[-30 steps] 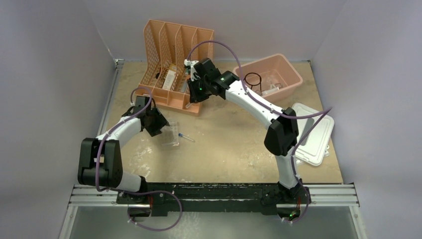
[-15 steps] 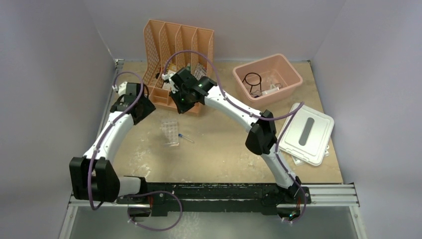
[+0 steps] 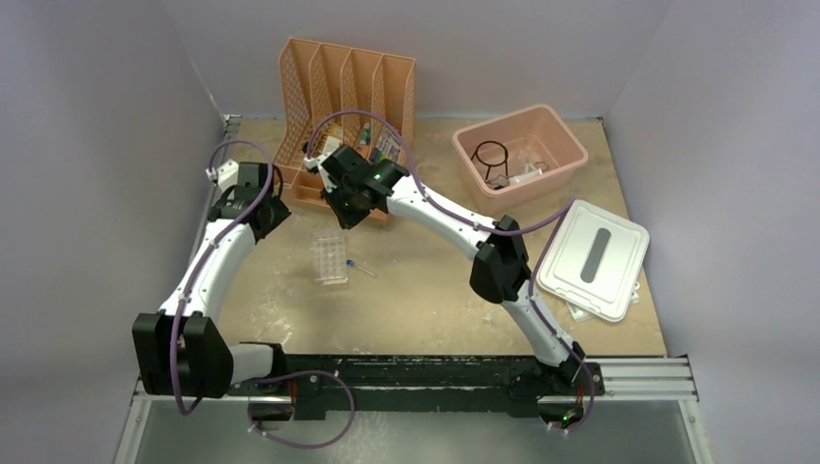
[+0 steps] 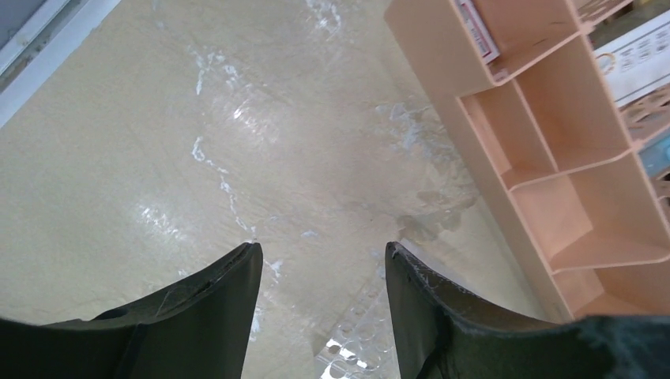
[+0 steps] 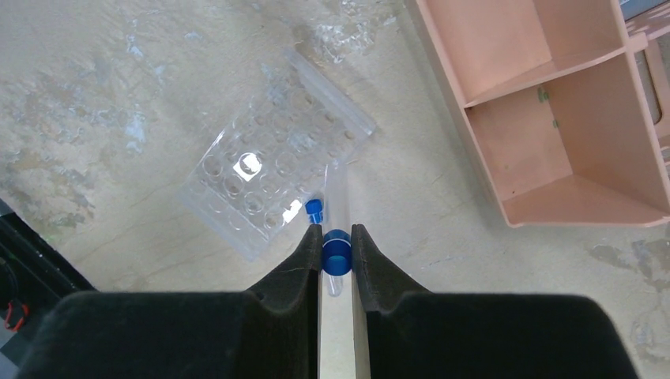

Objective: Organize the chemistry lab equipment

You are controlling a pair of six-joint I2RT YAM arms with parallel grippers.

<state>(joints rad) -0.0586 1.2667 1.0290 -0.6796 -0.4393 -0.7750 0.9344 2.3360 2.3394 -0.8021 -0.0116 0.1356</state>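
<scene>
My right gripper [image 5: 336, 237] is shut on a blue-capped clear tube [image 5: 336, 257], its cap pinched between the fingertips. It hangs over the table just in front of the peach organizer [image 3: 348, 87]. Below it lies a clear tube rack [image 5: 272, 170], flat on the table [image 3: 329, 259]. A second small blue-capped tube [image 5: 314, 210] rests on the table beside the rack [image 3: 360, 266]. My left gripper [image 4: 322, 257] is open and holds nothing, above bare table left of the organizer [image 4: 553, 158]; a corner of the rack [image 4: 355, 347] shows between its fingers.
A pink tub [image 3: 556, 130] at the back right holds a black wire ring [image 3: 491, 155] and clear items. Its white lid [image 3: 592, 256] lies on the right side of the table. The organizer's slots hold several items. Walls close in left and right.
The right arm swung left from the organizer's slots down to its front, keeping the tube. The left arm pulled away from the rack toward the far left, its jaws a bit wider.
</scene>
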